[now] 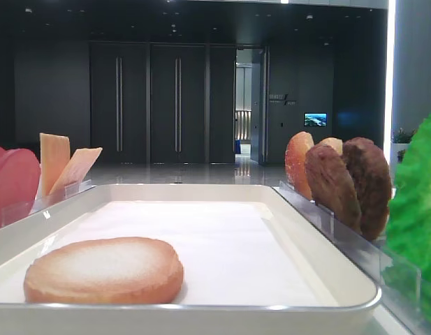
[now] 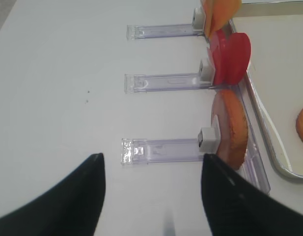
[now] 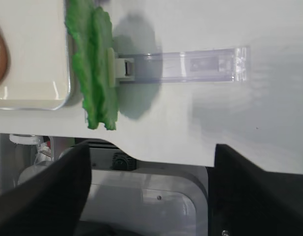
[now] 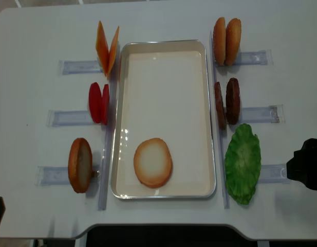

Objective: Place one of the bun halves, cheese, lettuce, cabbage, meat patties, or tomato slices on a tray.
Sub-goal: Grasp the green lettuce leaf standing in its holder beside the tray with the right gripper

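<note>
Right gripper point(image 3: 149, 191) jaws wide and empty at frame bottom; we'd pinch the lettuce point(image 3: 95, 73), thin and floppy, by its ruffled near edge.

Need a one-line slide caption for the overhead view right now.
One bun half lies flat on the white tray, flanked by racks of cheese, tomato slices, meat patties and lettuce.

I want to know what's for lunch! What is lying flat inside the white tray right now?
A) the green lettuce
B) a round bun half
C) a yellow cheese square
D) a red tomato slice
B: only a bun half lies in the tray; the rest stands outside it.
</note>
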{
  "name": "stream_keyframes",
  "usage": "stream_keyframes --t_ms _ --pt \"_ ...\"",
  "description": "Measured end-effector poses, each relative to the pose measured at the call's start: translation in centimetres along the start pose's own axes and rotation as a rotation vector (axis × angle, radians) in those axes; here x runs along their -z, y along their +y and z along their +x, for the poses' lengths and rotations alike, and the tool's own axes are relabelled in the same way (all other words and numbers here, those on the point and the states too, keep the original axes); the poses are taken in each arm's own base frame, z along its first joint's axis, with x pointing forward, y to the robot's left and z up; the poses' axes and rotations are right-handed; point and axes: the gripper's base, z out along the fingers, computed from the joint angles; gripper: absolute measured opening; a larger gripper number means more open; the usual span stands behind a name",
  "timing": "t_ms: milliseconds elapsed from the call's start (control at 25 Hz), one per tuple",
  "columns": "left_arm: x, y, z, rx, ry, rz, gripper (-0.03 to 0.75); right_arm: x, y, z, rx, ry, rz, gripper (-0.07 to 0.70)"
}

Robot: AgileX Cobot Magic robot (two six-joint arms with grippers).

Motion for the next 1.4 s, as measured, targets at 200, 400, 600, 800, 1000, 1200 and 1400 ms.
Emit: stream_keyframes --t_ms 200,400,600,800,1000,1200,1400 --pt "0.0 0.0 0.0 0.0 0.0 0.0 0.471 -0.7 0.9 -0.3 -0.005 0.026 -0.025 0.496" --pt "0.0 0.0 0.0 0.0 0.0 0.0 0.471 -1.8 2.1 -1.0 -0.022 0.062 -0.058 0.497" --pt "0.0 0.0 0.0 0.0 0.0 0.0 0.471 -1.9 3.4 -1.5 -0.014 0.043 -0.088 0.497" --pt "0.0 0.0 0.0 0.0 0.0 0.001 0.471 -2.5 4.5 -1.9 0.009 0.049 -0.103 0.497" --pt "0.0 0.0 0.0 0.0 0.0 0.001 0.471 -3.1 5.8 -2.5 0.05 0.048 -0.12 0.497" --pt "0.0 0.0 0.0 0.0 0.0 0.001 0.471 -4.3 6.6 -3.0 0.083 0.053 -0.109 0.497" --pt "0.0 0.0 0.0 0.0 0.0 0.001 0.471 -5.3 6.3 -3.6 0.122 0.053 -0.039 0.497"
